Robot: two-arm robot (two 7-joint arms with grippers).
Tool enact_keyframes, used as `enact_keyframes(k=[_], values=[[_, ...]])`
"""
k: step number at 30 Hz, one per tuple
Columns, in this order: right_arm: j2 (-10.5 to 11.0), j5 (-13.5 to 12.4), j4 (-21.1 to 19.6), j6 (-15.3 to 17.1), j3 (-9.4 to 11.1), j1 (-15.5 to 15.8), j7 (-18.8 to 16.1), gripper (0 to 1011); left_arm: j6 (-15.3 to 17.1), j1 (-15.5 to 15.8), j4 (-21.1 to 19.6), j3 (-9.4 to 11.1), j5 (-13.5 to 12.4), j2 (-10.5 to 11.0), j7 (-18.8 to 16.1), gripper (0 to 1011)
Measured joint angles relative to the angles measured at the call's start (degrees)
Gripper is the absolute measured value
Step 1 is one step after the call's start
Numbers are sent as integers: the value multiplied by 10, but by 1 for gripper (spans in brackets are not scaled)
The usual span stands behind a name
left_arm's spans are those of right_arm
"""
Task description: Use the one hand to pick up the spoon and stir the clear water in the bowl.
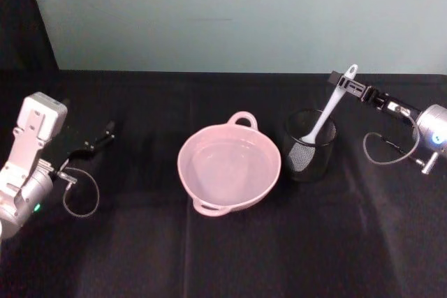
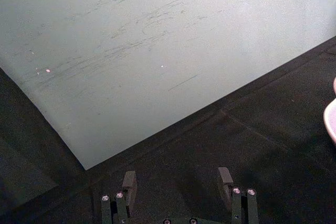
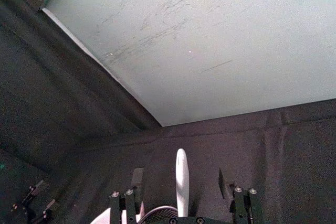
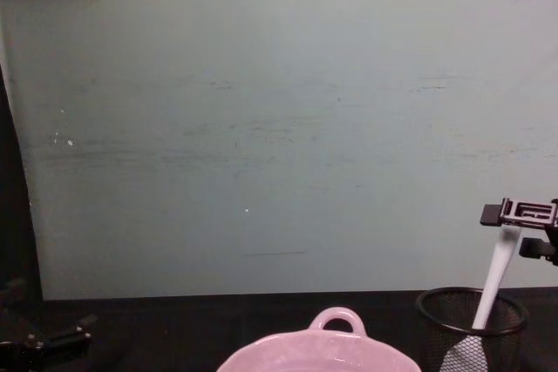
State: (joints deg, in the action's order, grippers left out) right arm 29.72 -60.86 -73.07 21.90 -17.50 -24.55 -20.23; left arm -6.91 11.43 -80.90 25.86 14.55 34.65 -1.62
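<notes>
The pink bowl (image 1: 202, 186) sits mid-table, the clear water (image 1: 227, 162) in it showing as a faint sheen. To its right the white spoon (image 1: 334, 106) stands scoop-down in a black mesh cup (image 1: 309, 151), its handle leaning up and to the right. My right gripper (image 1: 343, 83) is open around the top of that handle; in the right wrist view the spoon (image 3: 181, 179) rises in the gap between the fingers (image 3: 138, 178), touching neither. The chest view shows this gripper (image 4: 516, 214) above the cup (image 4: 471, 324). My left gripper (image 1: 106, 134) rests open at the far left.
A black cloth (image 1: 223, 256) covers the table, and a pale green wall (image 1: 230, 12) stands close behind it. The bowl's rim (image 2: 331, 119) shows at the edge of the left wrist view. A loose cable (image 1: 380, 151) hangs by the right wrist.
</notes>
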Motion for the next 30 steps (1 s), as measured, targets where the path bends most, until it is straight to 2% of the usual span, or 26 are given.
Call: enact_keyframes(k=[10,12,15,16,17,19,25,30], values=[[0,0,-1,1,1,1,1,650,0,0,0,0,0,0,0,1011],[0,0,-1,1,1,1,1,550,0,0,0,0,0,0,0,1011],[0,0,-1,1,1,1,2,488,0,0,0,0,0,0,0,1011],[0,0,-1,1,1,1,2,426,0,0,0,0,0,0,0,1011],[0,0,-1,2,1,1,2,426,0,0,0,0,0,0,0,1011],[0,0,-1,2,1,1,2,329,0,0,0,0,0,0,0,1011],[0,0,-2,2,1,1,2,147,0,0,0,0,0,0,0,1011],[0,0,-2,2,1,1,3,109,0,0,0,0,0,0,0,1011]])
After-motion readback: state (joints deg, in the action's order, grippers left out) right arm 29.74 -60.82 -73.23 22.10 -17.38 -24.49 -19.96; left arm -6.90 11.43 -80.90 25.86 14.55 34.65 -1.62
